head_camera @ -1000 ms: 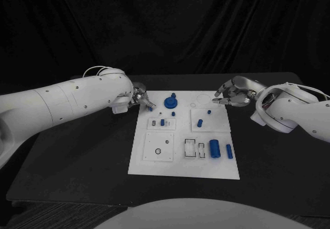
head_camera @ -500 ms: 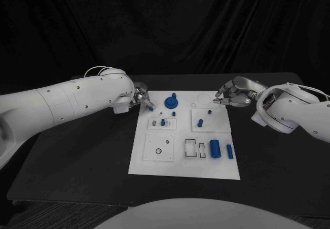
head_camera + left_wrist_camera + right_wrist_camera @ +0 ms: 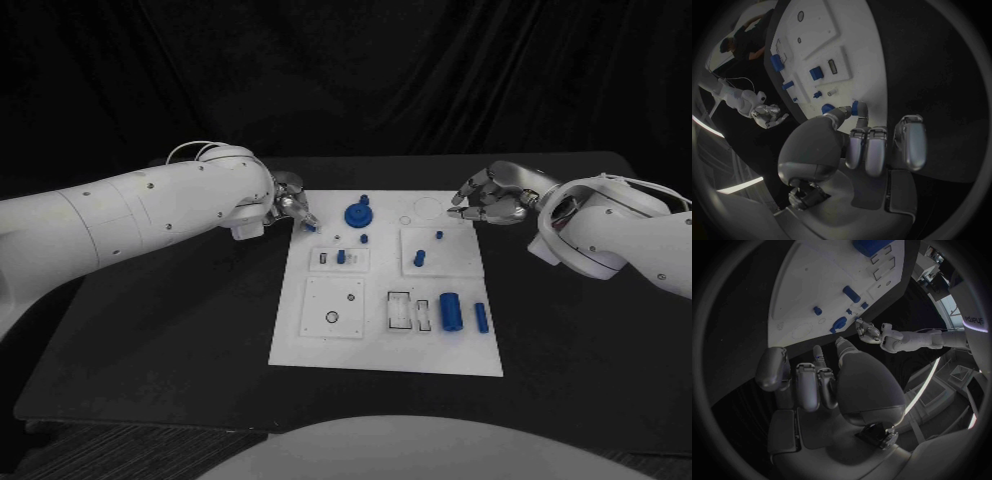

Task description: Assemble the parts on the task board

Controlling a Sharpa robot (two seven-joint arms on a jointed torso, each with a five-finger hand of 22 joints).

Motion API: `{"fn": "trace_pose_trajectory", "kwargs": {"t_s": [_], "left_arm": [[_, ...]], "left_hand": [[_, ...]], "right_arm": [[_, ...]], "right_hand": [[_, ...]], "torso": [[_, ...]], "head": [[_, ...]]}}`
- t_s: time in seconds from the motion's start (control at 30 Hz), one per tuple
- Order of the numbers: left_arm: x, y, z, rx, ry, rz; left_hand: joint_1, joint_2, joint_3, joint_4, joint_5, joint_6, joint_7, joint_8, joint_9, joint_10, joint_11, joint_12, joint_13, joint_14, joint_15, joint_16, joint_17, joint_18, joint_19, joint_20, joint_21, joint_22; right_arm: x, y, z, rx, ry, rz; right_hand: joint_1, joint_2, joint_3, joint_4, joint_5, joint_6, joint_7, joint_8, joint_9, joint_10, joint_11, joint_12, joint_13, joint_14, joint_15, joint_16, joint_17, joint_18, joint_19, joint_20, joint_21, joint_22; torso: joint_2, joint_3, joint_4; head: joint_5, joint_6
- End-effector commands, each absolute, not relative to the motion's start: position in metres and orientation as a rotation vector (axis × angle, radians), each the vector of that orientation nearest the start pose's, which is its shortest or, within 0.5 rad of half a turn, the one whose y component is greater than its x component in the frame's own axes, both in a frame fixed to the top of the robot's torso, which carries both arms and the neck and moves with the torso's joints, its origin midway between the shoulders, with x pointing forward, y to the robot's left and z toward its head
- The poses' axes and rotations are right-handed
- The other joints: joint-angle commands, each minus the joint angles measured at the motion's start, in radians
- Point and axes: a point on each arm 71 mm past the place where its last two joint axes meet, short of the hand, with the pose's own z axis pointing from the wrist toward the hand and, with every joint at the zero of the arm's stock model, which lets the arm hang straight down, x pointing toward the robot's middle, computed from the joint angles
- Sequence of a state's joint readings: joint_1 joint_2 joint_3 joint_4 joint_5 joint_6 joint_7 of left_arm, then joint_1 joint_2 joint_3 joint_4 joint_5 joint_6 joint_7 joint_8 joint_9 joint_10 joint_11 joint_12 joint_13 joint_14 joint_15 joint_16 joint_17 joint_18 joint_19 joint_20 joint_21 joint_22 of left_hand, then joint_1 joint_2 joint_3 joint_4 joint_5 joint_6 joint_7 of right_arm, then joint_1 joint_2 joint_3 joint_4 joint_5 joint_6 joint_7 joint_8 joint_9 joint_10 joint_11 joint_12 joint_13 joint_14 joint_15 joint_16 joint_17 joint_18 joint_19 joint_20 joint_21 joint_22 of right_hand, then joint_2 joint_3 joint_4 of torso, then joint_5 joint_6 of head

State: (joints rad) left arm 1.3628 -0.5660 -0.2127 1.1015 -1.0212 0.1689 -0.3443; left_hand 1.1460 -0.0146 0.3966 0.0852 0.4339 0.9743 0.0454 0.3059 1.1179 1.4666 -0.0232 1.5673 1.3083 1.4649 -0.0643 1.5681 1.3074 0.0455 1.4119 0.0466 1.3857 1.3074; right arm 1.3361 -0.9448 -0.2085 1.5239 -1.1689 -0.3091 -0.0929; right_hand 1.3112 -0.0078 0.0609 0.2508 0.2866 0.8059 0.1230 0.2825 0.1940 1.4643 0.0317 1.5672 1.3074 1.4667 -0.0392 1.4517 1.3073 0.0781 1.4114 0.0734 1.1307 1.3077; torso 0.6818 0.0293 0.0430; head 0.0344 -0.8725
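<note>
The white task board (image 3: 330,345) lies in the middle of the black table. My left hand (image 3: 290,207) hovers at the board's far left corner and pinches a small blue part (image 3: 309,226) (image 3: 856,107) between thumb and fingertip, just above the board's edge. My right hand (image 3: 488,198) hangs by the far right corner, its fingers (image 3: 811,385) curled in with nothing in them. On the board stand a round blue piece with a knob (image 3: 358,212), small blue pegs (image 3: 340,257) (image 3: 420,257), and two blue cylinders (image 3: 450,310) (image 3: 480,318) lying near the right edge.
Bare black table (image 3: 173,330) surrounds the board on all sides. Empty sockets and slots (image 3: 333,317) (image 3: 400,310) show on the board's near half. A faint round recess (image 3: 427,209) lies close to my right hand.
My left hand has drifted slightly to the left with the small blue part in it. The right hand and the parts on the board have not moved.
</note>
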Motion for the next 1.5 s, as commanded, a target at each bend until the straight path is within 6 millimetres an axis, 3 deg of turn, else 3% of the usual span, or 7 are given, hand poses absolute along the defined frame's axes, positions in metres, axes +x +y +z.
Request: {"fn": "trace_pose_trajectory", "kwargs": {"t_s": [0.03,0.4,0.57,0.73,1.03,1.5], "left_arm": [[0.553,0.198,-0.209,-0.210,2.225,-0.466],[0.526,0.203,-0.200,-0.271,2.260,-0.484],[0.514,0.202,-0.201,-0.266,2.305,-0.456],[0.506,0.199,-0.202,-0.250,2.334,-0.451],[0.500,0.193,-0.206,-0.224,2.367,-0.454],[0.499,0.187,-0.214,-0.222,2.369,-0.475]], "left_hand": [[-0.007,-0.016,0.098,-0.082,0.001,0.020,-0.008,-0.004,-0.002,0.104,-0.005,0.003,0.263,0.106,-0.005,0.003,0.263,0.006,0.005,-0.001,0.003,0.190],[-0.020,-0.023,0.112,-0.083,0.002,0.021,-0.008,-0.005,-0.003,0.104,-0.005,0.003,0.263,0.106,-0.005,0.003,0.263,0.007,0.004,-0.002,0.000,0.190],[-0.035,-0.020,0.121,-0.077,-0.007,0.020,-0.007,-0.007,-0.004,0.104,-0.004,0.003,0.263,0.106,-0.004,0.003,0.263,0.008,0.000,-0.001,-0.006,0.189],[-0.039,-0.020,0.123,-0.076,-0.010,0.019,-0.007,-0.008,-0.005,0.104,-0.004,0.003,0.263,0.106,-0.004,0.003,0.263,0.009,-0.003,-0.001,-0.009,0.188],[-0.053,-0.016,0.125,-0.068,-0.019,0.019,-0.006,-0.010,-0.007,0.104,-0.003,0.003,0.263,0.106,-0.003,0.003,0.263,0.010,-0.005,0.000,-0.013,0.187],[-0.062,-0.011,0.125,-0.061,-0.024,0.021,-0.005,-0.010,-0.007,0.104,-0.002,0.003,0.263,0.106,-0.002,0.003,0.263,0.010,-0.005,0.000,-0.014,0.188]], "right_arm": [[0.485,-0.260,-0.186,0.097,1.802,0.605],[0.485,-0.261,-0.186,0.100,1.805,0.600],[0.485,-0.261,-0.188,0.100,1.809,0.601],[0.484,-0.262,-0.189,0.102,1.812,0.600],[0.483,-0.263,-0.190,0.104,1.812,0.600],[0.483,-0.263,-0.190,0.104,1.808,0.602]], "right_hand": [[0.005,0.004,0.002,-0.002,0.004,0.007,0.001,-0.002,-0.001,0.106,0.007,0.004,0.263,0.070,0.006,-0.004,0.124,0.015,-0.005,0.000,-0.006,0.123],[0.006,0.004,0.002,-0.002,0.006,0.007,0.001,-0.002,-0.001,0.106,0.007,0.004,0.263,0.070,0.006,-0.005,0.123,0.015,-0.005,0.000,-0.007,0.123],[0.006,0.005,0.002,-0.002,0.009,0.007,0.001,-0.002,-0.002,0.106,0.007,0.004,0.263,0.070,0.006,-0.005,0.123,0.016,-0.005,0.000,-0.009,0.123],[0.005,0.005,0.003,-0.002,0.010,0.007,0.001,-0.002,-0.002,0.106,0.008,0.004,0.263,0.069,0.006,-0.006,0.121,0.016,-0.005,0.000,-0.009,0.122],[0.005,0.006,0.003,-0.001,0.011,0.007,0.001,-0.002,-0.002,0.106,0.008,0.004,0.263,0.069,0.006,-0.006,0.122,0.016,-0.005,0.000,-0.009,0.122],[0.005,0.006,0.003,-0.001,0.012,0.007,0.001,-0.002,-0.002,0.106,0.008,0.004,0.263,0.069,0.006,-0.006,0.122,0.016,-0.005,0.000,-0.010,0.122]], "torso": [[0.000,-0.0002,0.0001],[-0.001,-0.0013,0.0002],[-0.002,0.0013,-0.0005],[-0.002,0.0012,0.0024],[-0.001,-0.0011,0.0004],[0.000,-0.0002,-0.0009]], "head": [[-0.002,0.000],[0.004,0.000],[0.008,0.000],[0.006,0.000],[0.006,0.000],[0.012,0.000]]}}
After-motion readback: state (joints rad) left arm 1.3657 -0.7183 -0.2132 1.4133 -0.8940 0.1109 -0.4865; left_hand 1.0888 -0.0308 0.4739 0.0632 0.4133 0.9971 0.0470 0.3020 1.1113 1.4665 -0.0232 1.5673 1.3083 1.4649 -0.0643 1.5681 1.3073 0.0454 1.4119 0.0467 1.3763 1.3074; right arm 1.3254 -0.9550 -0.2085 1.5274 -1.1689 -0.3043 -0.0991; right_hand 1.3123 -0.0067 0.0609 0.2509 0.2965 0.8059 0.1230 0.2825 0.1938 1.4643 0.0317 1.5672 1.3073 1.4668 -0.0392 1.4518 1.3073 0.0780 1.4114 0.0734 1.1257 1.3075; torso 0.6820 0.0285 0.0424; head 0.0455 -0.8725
